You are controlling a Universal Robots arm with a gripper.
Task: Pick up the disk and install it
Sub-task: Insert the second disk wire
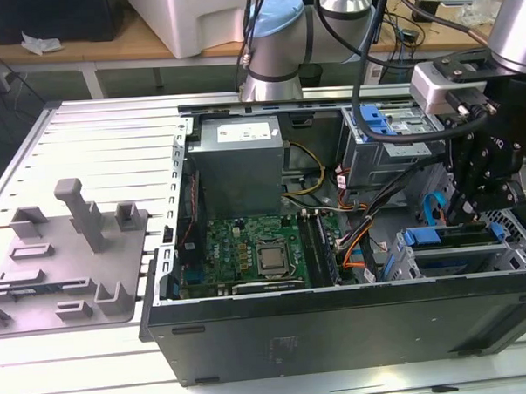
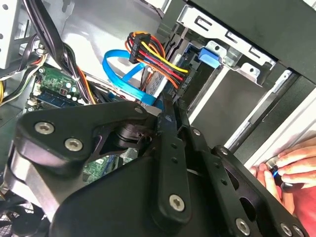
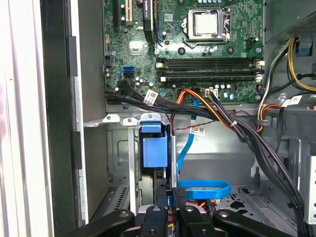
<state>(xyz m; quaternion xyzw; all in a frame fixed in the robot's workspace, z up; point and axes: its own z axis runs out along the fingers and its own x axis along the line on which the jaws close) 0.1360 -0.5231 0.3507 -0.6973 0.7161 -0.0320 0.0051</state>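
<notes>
On a slatted metal workbench [image 1: 86, 144] the open computer case [image 1: 339, 333] lies flat for access; the gripper [image 3: 170, 197] fingers hang close to the disk [image 3: 153, 153], directly ahead, sitting in the drive cage [image 3: 118, 148]

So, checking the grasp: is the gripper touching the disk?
Cannot tell: in the first wrist view the gripper sits close to the disk, their meeting point in shadow.

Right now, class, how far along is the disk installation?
Done: the disk sits inside the drive cage at the exterior view's right. In hand: the gripper hangs just above its blue rail. Left: whether it is fully seated cannot be told.
</notes>
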